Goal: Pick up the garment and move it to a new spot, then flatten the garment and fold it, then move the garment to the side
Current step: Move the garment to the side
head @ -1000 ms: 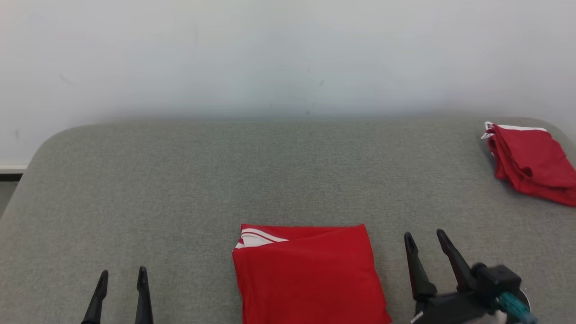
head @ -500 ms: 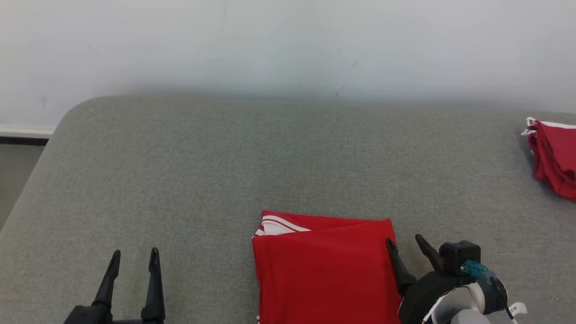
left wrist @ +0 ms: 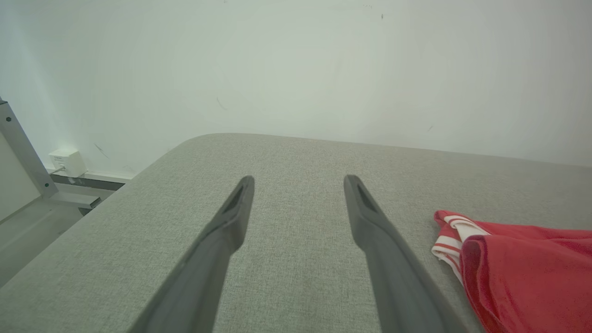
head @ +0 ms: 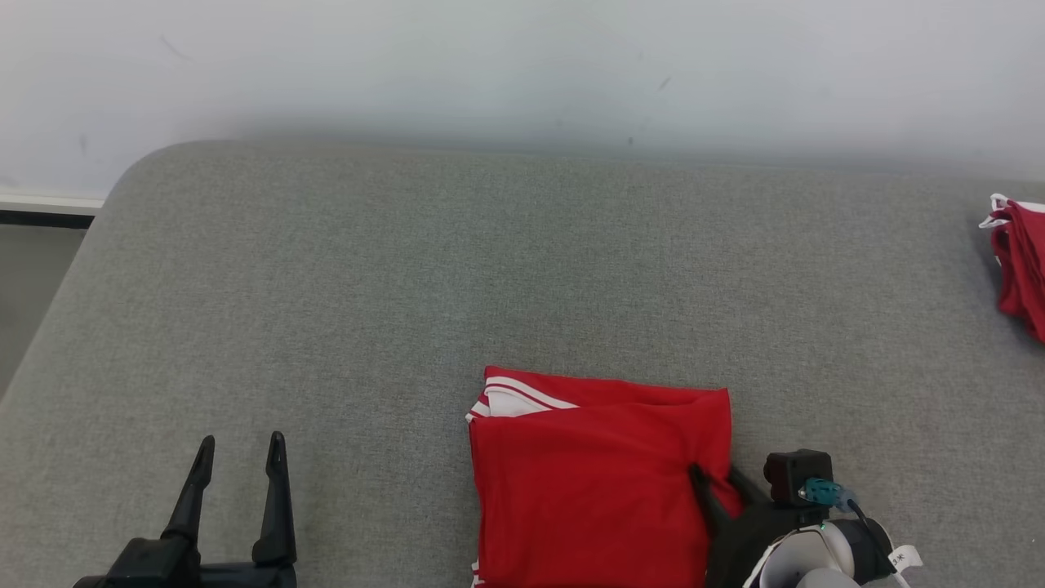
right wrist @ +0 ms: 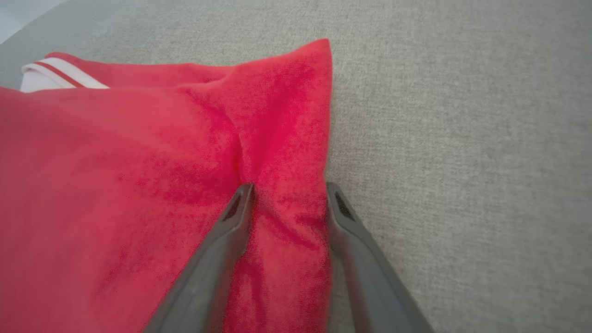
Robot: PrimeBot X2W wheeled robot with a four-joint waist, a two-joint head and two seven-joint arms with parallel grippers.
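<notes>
We set our right gripper [right wrist: 287, 188] astride the folded red garment's [head: 588, 474] right edge, near centre on the grey padded table [head: 326, 286], fingers apart, not yet pinching. Our left gripper [head: 242, 441] is spread and empty. Folding looks done; the sideways move remains.

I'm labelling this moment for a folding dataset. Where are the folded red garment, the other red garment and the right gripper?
folded red garment [head: 588, 490], head view, middle of its top layer.
other red garment [head: 1020, 261], head view, red cloth at the right edge.
right gripper [right wrist: 289, 186], right wrist view, midway between its fingertips.
</notes>
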